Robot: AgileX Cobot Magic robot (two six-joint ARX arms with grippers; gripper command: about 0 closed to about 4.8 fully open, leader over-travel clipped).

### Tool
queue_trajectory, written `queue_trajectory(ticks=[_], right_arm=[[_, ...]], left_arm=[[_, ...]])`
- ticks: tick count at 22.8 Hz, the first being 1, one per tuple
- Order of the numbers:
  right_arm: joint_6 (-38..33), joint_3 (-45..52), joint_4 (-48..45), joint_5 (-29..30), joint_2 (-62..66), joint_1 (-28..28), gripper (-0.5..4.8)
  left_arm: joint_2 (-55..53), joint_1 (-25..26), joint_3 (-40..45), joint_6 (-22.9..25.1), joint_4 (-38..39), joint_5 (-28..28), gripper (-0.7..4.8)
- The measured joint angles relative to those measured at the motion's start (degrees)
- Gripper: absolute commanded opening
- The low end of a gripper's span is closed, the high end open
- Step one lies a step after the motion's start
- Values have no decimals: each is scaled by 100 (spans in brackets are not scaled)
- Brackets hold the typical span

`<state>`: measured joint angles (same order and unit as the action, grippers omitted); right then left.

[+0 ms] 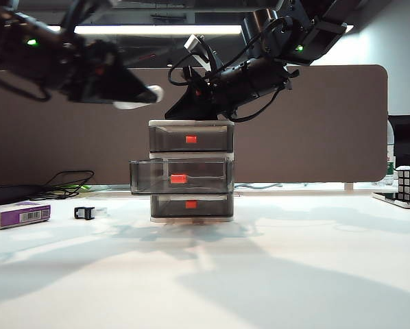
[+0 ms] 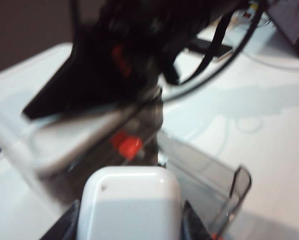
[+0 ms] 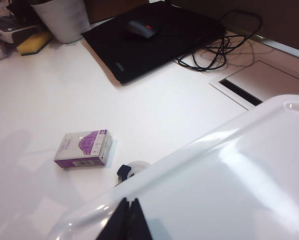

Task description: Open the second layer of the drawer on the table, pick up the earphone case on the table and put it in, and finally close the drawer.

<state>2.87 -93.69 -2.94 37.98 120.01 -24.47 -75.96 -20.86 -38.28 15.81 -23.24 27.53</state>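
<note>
The earphone case (image 2: 131, 202) is clamped in the left gripper's (image 2: 131, 220) jaws above the pulled-out second layer (image 1: 181, 177), while the right gripper (image 3: 129, 220), jaws apparently together, is pressed on the drawer (image 1: 191, 125) top, likely for steadying

We see the drawer (image 1: 191, 171) upright on the table (image 1: 273, 274), its second layer (image 1: 181, 177) pulled out. The glossy white earphone case (image 2: 130, 205) sits clamped between the left gripper's fingers (image 2: 64, 225), raised above the unit.

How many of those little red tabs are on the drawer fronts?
3: one on the top drawer, one on the pulled-out second layer, one on the bottom drawer. None looks hidden.
</note>
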Motion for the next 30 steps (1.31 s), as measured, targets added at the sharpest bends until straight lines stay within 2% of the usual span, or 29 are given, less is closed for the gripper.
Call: queue_trajectory(ticks=[7, 14, 18, 22, 23, 24, 25, 28, 29, 30], right_arm=[[-9, -2, 0, 7, 0, -2, -5], [-9, -2, 7, 7, -2, -2, -5], [-9, -2, 2, 7, -2, -4, -5], [-9, -2, 7, 7, -2, -7, -5], [-9, -2, 7, 4, -2, -7, -5], [-11, -2, 7, 7, -2, -7, -5], [-9, -2, 7, 7, -2, -9, -5], [-9, -2, 20, 4, -2, -7, -5], [-9, -4, 28, 7, -2, -7, -5], [-9, -7, 37, 4, -2, -7, -5]], left_arm=[[-1154, -282, -621, 0, 85, 50, 116], [-1567, -271, -761, 0, 129, 55, 123], [-1602, -275, -763, 2, 129, 57, 231], [-1602, -275, -791, 4, 107, 57, 252], [-1602, -273, -791, 2, 87, 57, 277], [-1602, -275, -791, 0, 79, 57, 327], [-1602, -275, -791, 2, 79, 57, 334], [-1600, -275, -791, 13, 76, 50, 320], [-1587, -275, -791, 13, 83, 50, 281], [-1543, -275, -791, 17, 136, 50, 196]])
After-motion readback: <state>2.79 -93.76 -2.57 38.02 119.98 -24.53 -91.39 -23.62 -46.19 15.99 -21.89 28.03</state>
